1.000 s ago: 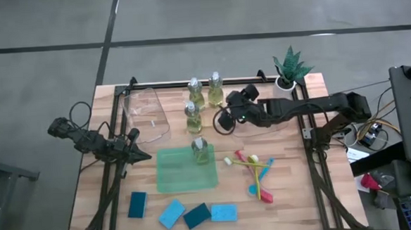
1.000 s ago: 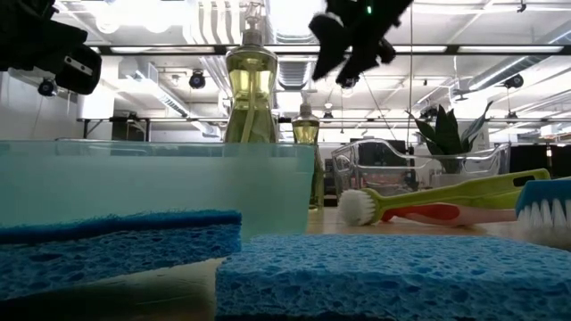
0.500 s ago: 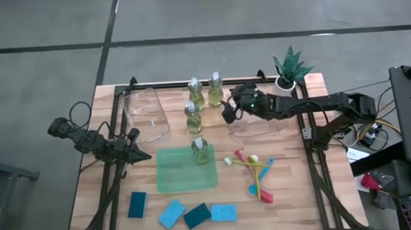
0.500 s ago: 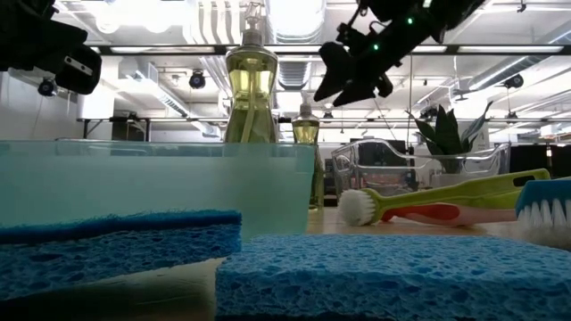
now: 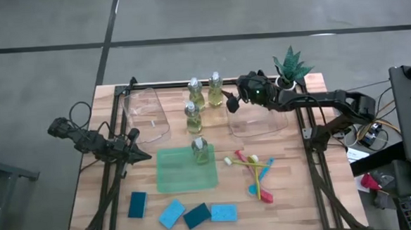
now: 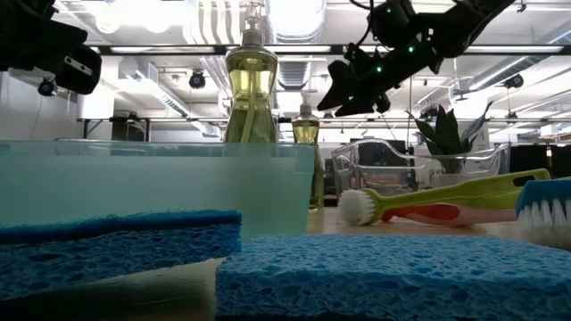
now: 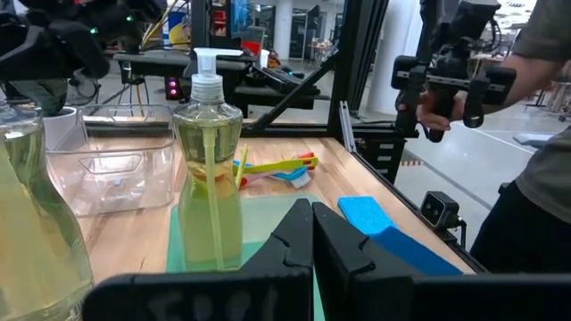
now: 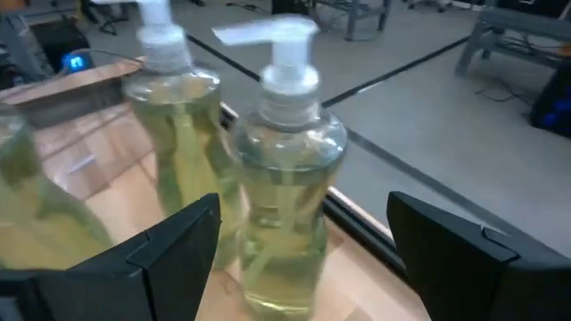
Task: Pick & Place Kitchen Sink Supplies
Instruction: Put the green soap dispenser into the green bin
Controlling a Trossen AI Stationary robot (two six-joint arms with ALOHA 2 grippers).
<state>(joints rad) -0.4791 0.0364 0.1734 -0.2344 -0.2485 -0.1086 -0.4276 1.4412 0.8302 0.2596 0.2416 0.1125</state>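
Observation:
Four clear bottles of yellowish liquid with white pumps stand upright: two at the far edge [image 5: 195, 93] [image 5: 215, 90], one nearer [image 5: 192, 118], and one [image 5: 201, 150] on the green mat [image 5: 177, 174]. My right gripper [image 5: 229, 102] is open and points level at the far right bottle [image 8: 290, 205]. Its fingers stand short of that bottle without touching it. Several blue sponges [image 5: 197, 215] lie by the near edge. The coloured brushes [image 5: 254, 172] lie in a heap to the right of the mat. My left gripper [image 5: 140, 156] is shut and waits at the table's left.
One clear bin [image 5: 146, 117] sits far left and another [image 5: 259, 121] lies under my right arm. A small potted plant [image 5: 290, 70] stands at the far right corner. In the left wrist view, a person [image 7: 535, 134] stands beyond the table holding a dark device [image 7: 455, 80].
My right gripper has moved toward the table's far edge, away from the middle bottle. It has come up beside the far right bottle and has dropped slightly in the low view. The bottles have stayed where they were.

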